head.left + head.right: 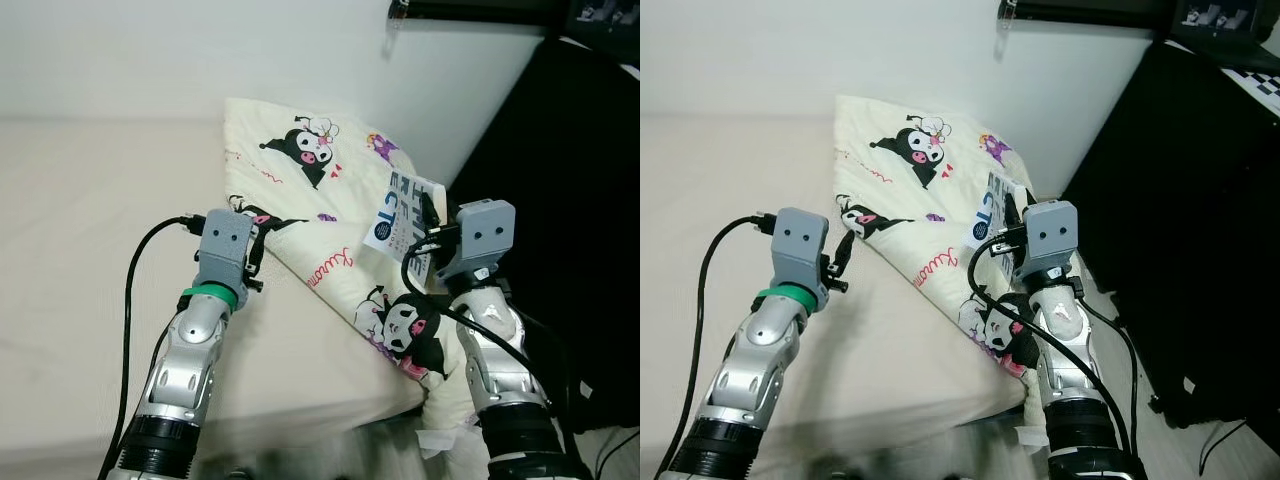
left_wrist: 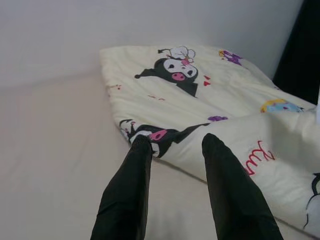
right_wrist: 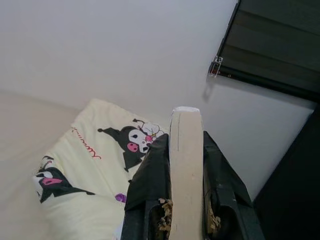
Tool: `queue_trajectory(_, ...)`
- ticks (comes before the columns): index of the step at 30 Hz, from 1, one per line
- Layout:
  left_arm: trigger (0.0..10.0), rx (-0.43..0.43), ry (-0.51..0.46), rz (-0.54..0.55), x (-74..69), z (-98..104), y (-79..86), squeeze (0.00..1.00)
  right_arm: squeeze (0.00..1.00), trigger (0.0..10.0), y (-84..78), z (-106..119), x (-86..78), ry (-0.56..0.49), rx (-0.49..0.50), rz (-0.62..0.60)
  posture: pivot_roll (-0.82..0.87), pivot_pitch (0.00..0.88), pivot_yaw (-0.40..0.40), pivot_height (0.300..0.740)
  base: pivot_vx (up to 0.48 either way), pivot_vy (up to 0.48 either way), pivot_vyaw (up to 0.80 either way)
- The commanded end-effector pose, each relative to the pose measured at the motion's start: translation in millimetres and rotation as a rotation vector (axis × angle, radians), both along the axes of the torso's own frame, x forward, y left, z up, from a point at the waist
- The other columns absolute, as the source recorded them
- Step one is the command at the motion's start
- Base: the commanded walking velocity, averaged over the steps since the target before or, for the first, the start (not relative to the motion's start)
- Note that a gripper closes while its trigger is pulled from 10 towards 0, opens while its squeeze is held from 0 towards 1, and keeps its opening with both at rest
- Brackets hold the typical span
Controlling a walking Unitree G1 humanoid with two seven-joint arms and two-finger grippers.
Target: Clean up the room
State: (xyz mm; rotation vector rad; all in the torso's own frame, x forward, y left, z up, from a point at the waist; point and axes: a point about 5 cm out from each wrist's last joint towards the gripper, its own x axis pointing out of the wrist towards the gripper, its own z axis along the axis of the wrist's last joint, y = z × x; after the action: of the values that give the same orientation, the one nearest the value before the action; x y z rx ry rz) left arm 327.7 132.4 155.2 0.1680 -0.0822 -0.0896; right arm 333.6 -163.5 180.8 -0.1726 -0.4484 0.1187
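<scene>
Book [image 3: 186,170] clamped between right fingers [image 3: 150,175] (left fingers [image 2: 127,195] apart, above blanket [image 2: 225,110]).

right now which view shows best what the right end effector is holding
The left eye view: the book faces the camera, its blue-lettered cover readable to the left of the right end effector. The right eye view shows the same cover, partly behind the wrist. The right wrist view shows just its pale edge clamped between the black fingers.

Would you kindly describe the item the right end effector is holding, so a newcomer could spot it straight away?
Start at the cream bed and its folded cartoon-print blanket by the wall. Above the blanket's right edge, the right end effector is shut on a thick book. It is the flat white thing with bold blue lettering on its cover, unlike the soft bedding.
</scene>
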Motion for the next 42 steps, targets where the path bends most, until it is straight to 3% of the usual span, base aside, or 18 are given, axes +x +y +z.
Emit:
queue_trajectory(1,10.0,0.005,0.009,-0.009,0.0,-3.2,-2.2,0.00,0.00,10.0,-4.3,5.1,-0.3,-0.039,0.015,-0.019,0.16,0.019,-0.056,0.740,0.000,0.000,0.00)
queue_trajectory(27,10.0,0.010,0.017,-0.012,2.5,-6.6,0.7,0.00,0.00,10.0,1.3,-13.1,-3.2,0.050,0.179,-0.007,0.13,0.040,-0.047,0.740,0.000,0.000,0.00)
queue_trajectory(42,10.0,0.022,0.010,-0.001,1.3,-4.6,5.4,0.00,0.00,10.0,7.0,-15.8,-2.7,0.069,0.201,0.017,0.14,0.053,-0.043,0.740,-0.307,0.000,0.00)
